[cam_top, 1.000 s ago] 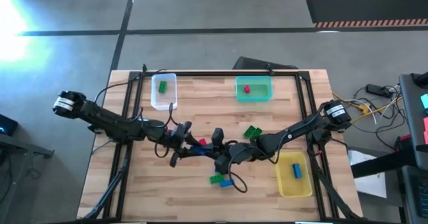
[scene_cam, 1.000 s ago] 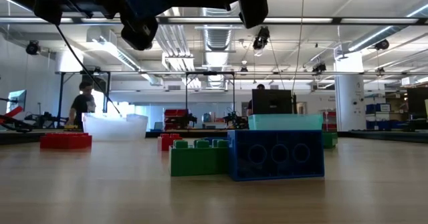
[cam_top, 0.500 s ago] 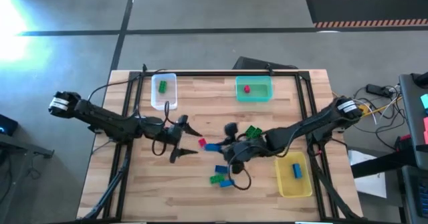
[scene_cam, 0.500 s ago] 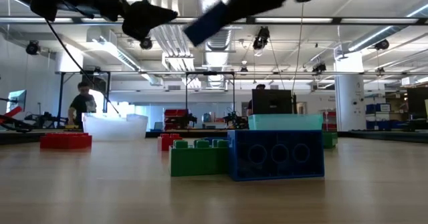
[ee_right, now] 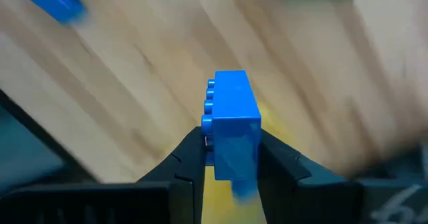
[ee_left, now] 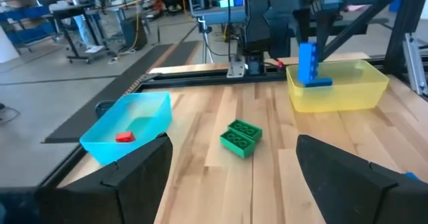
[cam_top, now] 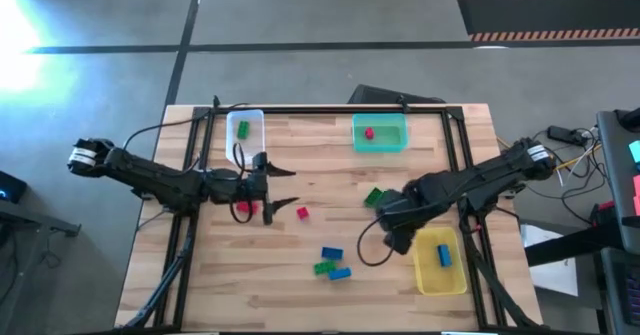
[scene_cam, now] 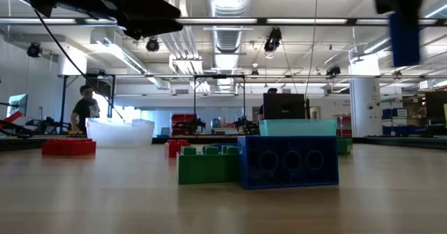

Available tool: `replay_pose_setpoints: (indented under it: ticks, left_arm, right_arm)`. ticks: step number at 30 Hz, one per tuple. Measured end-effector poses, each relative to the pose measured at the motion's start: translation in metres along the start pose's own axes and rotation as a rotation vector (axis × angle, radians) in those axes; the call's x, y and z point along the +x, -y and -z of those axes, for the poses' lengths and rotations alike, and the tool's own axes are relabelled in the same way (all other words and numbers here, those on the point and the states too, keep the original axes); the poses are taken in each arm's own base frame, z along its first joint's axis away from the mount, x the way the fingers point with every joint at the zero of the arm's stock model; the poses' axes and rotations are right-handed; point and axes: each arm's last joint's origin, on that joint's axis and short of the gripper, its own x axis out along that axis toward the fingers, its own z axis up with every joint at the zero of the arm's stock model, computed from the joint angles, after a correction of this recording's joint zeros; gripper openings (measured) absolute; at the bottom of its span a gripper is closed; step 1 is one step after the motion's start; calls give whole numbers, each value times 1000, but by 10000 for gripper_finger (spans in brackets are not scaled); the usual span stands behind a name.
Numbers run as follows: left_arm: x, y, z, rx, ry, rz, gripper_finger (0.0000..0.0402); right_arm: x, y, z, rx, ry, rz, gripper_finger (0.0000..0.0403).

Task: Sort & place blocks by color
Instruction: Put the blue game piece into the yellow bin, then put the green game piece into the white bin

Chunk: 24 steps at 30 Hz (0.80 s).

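My right gripper (cam_top: 396, 239) points down at the yellow bin's (cam_top: 440, 275) left wall, shut on a blue block (ee_left: 307, 63); in the high view the gripper hides that block. One blue block (cam_top: 444, 256) lies in the bin. My left gripper (cam_top: 278, 190) stands open over the table's left half, touching nothing. Two red blocks (cam_top: 243, 208) (cam_top: 302, 212) lie flat on the wood by it. Two green blocks lie mid-table. Two blue blocks (cam_top: 331, 252) and one green block (cam_top: 322, 267) lie nearer the front. My right gripper pinches the blue block's end (ee_right: 231, 156) between its two fingers (ee_right: 194, 158), one on each broad side. The fingers come from above, pointing down. The block hangs upright below them (scene_cam: 403, 38), studs to one side, lifted clear over the yellow bin (ee_left: 338, 90).
At the far edge stand a clear bin (cam_top: 245, 147) holding a green block (cam_top: 242, 129) and a teal bin (cam_top: 380, 143) holding a red block (cam_top: 368, 132). Black frame rails run along the table's sides. Bare wood lies between the arms. A person stands far off in the room (scene_cam: 85, 108).
The grippers met at mid-table with the blue block between them. My left gripper opened, let go and drew back a little toward the far edge. My right gripper carried the block toward the table's right edge to the yellow bin, rolling and tipping until it points down.
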Motion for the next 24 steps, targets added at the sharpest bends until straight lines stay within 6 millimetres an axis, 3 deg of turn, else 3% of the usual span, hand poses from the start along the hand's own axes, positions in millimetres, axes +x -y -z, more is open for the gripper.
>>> replay_pose_setpoints:
  ticks: [7, 12, 19, 24]
  left_arm:
    - [1, 1, 3, -2, -13, -3, 302]
    - [1, 0, 3, -4, -12, -3, 302]
    - [1, 1, 3, -2, -15, -3, 302]
    - [1, 1, 3, -3, -15, -2, 302]
  right_arm:
    - [23, 13, 12, 128, -255, 55, 83]
    - [46, 16, 16, 115, -293, 68, 85]
    - [59, 20, 21, 112, -316, 106, 161]
    - [59, 20, 21, 108, -296, 114, 185]
